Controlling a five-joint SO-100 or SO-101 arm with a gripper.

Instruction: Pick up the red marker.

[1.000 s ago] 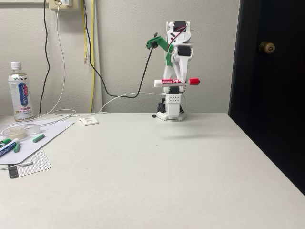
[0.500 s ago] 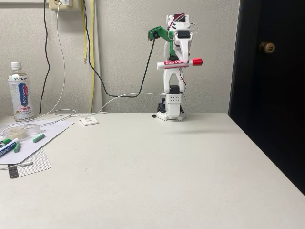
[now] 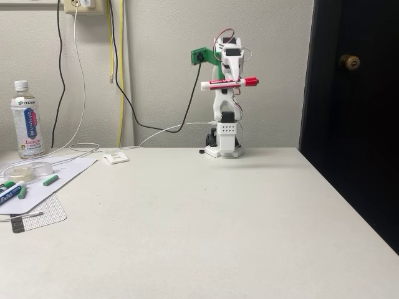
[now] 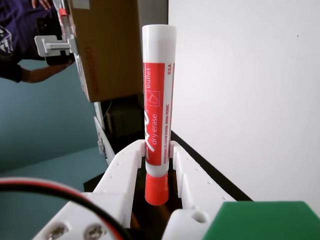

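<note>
- The end effector (image 3: 228, 81) is clamped on the red marker (image 3: 229, 83), high above the worktop (image 3: 206, 218).
- The marker's long axis lies crosswise to the fingers (image 4: 125, 162), both ends sticking out.

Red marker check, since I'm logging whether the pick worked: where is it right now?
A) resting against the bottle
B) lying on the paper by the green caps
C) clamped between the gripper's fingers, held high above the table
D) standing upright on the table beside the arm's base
C: in the fixed view the red marker sits crosswise in the gripper well above the table, and the wrist view shows the fingers pressing on both sides of it.
</note>
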